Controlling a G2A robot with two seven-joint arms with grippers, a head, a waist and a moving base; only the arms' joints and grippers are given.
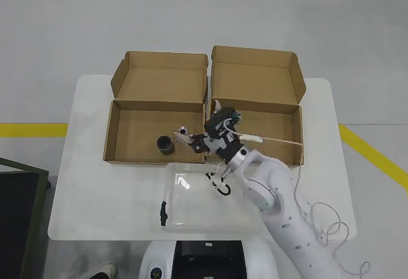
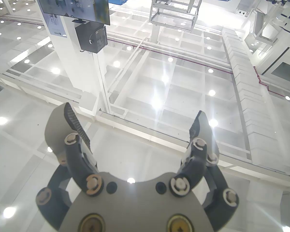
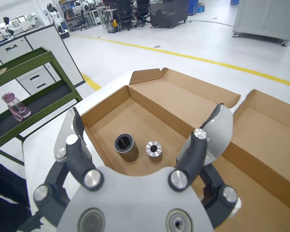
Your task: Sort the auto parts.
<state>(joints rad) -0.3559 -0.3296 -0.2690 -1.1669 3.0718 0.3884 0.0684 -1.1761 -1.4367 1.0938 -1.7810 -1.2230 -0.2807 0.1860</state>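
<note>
My right gripper [image 3: 147, 112] hangs wide and empty over the left cardboard box [image 1: 135, 136], where a dark sleeve [image 3: 126, 147] and a smaller silver bushing [image 3: 154, 151] stand upright just beside each other. My left gripper [image 2: 134, 109] is likewise spread, holding nothing. Both parts look like solid metal, stiff, slick and heavy for their size, so I would pinch squarely across the round flanks, not the rims.

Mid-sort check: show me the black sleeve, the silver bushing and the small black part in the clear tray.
black sleeve [image 3: 128, 152]: right wrist view, outer side wall.
silver bushing [image 3: 154, 156]: right wrist view, side wall below the top face.
small black part [image 1: 163, 213]: top view, its middle.
</note>
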